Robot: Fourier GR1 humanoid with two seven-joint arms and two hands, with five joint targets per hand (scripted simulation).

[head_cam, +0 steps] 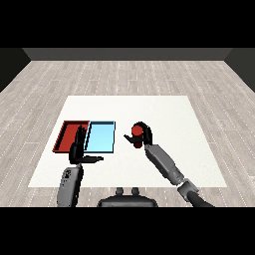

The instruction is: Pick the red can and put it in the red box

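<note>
Curling its fingers round the red can [134, 131], the right hand [143, 134] holds it just right of the light blue tray [101, 138], seemingly upright. The red tray [66, 135] lies beside the blue one, further left, so the carry likely crosses it. The left hand [77, 151] hovers open-fingered at the red tray's near edge.

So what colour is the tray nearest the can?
Light blue; the can in the right hand is red. Head view shows it best.
</note>
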